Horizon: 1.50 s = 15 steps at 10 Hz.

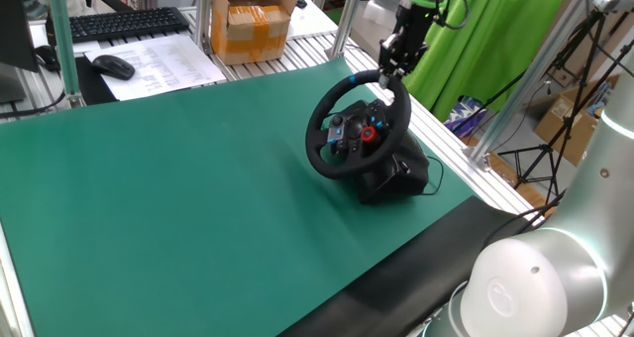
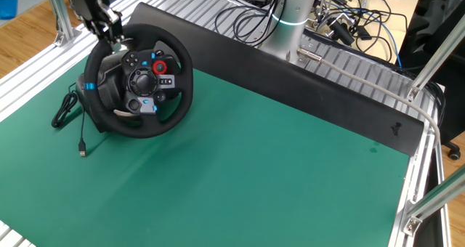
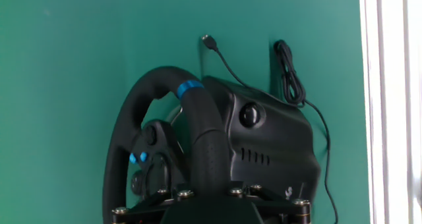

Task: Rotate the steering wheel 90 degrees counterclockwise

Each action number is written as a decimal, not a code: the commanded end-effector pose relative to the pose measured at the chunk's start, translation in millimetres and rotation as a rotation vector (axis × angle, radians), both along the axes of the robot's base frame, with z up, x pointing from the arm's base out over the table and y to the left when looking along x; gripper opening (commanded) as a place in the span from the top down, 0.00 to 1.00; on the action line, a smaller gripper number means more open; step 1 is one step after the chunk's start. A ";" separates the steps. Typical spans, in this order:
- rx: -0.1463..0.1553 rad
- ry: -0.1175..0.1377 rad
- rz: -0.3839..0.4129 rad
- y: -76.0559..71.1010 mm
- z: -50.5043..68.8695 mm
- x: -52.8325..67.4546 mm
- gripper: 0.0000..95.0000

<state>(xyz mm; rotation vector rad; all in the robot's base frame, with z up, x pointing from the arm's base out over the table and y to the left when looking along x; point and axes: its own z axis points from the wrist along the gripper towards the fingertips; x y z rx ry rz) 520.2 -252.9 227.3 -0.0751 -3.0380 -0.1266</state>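
Gripper (image 1: 390,75) at top of steering wheel (image 1: 358,125) rim, jaws apparently closed on it (fingertips hidden). Risk: weak pinch slips off rim mid-turn; base (image 1: 396,173) may skid.

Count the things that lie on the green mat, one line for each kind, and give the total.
Steering wheel: 1
Loose cable running from its base: 1
Total: 2
The gripper is at the wheel's rim; it is not counted.
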 end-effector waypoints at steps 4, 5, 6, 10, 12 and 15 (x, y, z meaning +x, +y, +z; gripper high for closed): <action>0.009 -0.003 0.015 2.0 -5.8 12.5 1.00; 0.007 -0.003 0.017 3.5 -6.6 14.7 1.00; 0.009 -0.002 0.014 4.0 -5.1 16.6 1.00; -0.013 -0.006 -0.035 3.8 -2.8 15.6 0.40; -0.015 -0.007 -0.044 2.1 0.9 13.2 0.20; -0.017 0.001 -0.060 -1.7 10.9 2.8 0.20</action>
